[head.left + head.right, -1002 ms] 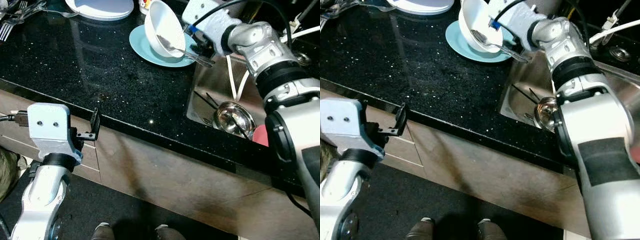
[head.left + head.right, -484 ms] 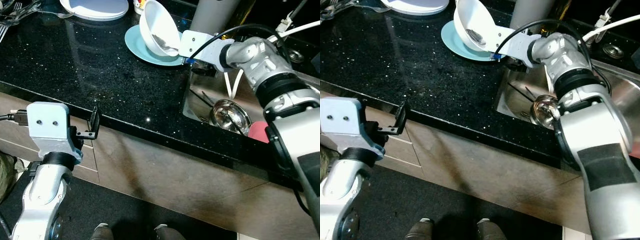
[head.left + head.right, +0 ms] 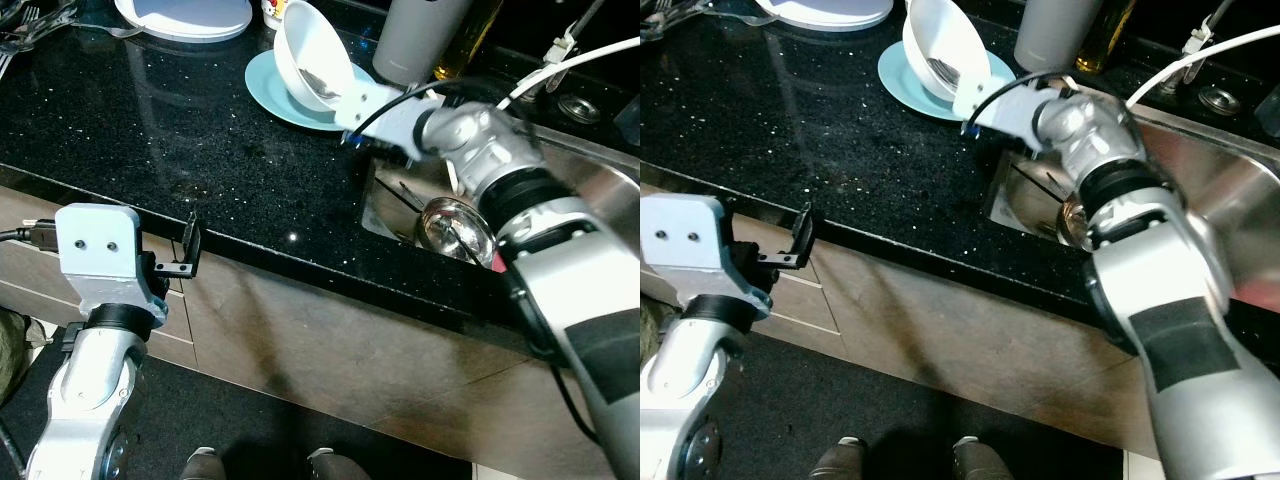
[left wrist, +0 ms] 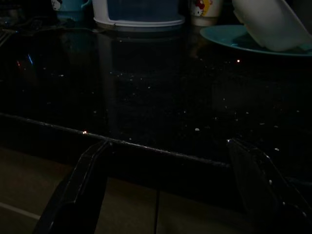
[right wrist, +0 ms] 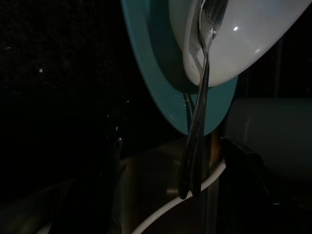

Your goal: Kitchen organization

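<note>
moving in over the last second, the right gripper (image 5: 195,195) is now reaching across the worktop's sink-side edge toward the cutlery (image 5: 199,97) leaning out of the tilted white bowl (image 3: 310,55) on the teal plate (image 3: 275,85). its fingers are standing apart, straddling the handles, likely lining up a grasp. the left gripper (image 3: 188,250) is hanging open off the front edge.

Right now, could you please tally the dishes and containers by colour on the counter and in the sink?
White: 3, the tilted bowl, the lidded container and the Hello Kitty cup.
Teal: 1, the plate under the bowl.
Grey: 1, the tumbler.
Steel: 1, the bowl in the sink.
Blue: 1, the mug.
Total: at least 7.
</note>
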Motion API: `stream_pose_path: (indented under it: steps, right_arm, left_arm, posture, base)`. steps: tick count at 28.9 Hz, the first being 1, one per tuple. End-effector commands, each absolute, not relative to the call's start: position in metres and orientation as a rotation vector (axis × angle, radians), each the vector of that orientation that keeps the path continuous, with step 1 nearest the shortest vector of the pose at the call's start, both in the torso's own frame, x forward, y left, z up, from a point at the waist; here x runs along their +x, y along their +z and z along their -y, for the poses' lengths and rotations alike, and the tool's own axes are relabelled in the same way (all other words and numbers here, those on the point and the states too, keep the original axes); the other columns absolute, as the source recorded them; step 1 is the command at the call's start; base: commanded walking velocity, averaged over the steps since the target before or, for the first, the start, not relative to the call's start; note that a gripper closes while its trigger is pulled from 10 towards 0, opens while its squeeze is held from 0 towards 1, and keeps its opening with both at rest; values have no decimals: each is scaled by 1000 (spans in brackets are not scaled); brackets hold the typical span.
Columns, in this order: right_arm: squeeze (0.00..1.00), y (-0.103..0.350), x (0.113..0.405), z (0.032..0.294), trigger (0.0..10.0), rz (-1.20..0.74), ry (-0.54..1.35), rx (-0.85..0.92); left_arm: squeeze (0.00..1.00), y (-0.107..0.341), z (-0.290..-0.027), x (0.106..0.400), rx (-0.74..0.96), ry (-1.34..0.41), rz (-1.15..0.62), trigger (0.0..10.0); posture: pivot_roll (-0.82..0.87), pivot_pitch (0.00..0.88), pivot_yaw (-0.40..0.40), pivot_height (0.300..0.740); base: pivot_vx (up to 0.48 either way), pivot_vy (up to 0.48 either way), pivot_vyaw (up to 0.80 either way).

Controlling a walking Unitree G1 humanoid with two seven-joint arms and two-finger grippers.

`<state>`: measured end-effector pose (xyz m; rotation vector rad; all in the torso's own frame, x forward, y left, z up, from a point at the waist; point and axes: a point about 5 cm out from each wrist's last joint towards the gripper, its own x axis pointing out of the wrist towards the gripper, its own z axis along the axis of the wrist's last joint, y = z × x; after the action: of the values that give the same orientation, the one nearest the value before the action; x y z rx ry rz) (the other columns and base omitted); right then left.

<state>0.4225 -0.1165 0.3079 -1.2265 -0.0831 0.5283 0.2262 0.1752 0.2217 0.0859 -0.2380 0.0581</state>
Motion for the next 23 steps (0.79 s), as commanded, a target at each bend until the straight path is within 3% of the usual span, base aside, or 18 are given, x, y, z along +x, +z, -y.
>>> stream_pose_path:
  steps: [1, 13, 23]
  right_arm:
    - [0, 298, 423, 120, 10000, 55, 518, -1215]
    - [0, 305, 426, 110, 10000, 160, 372, -1244]
    - [0, 306, 428, 110, 10000, 138, 291, -1302]
  left_arm:
    - [0, 219, -172, 225, 77, 51, 223, 10000]
    - [0, 218, -171, 220, 71, 60, 213, 10000]
    - [0, 217, -171, 217, 66, 67, 206, 10000]
  posture:
    - [158, 164, -177, 740]
    - [159, 191, -186, 740]
    - [156, 209, -192, 740]
  base:
    - [0, 0, 0]
    - [0, 0, 0]
    - [0, 0, 0]
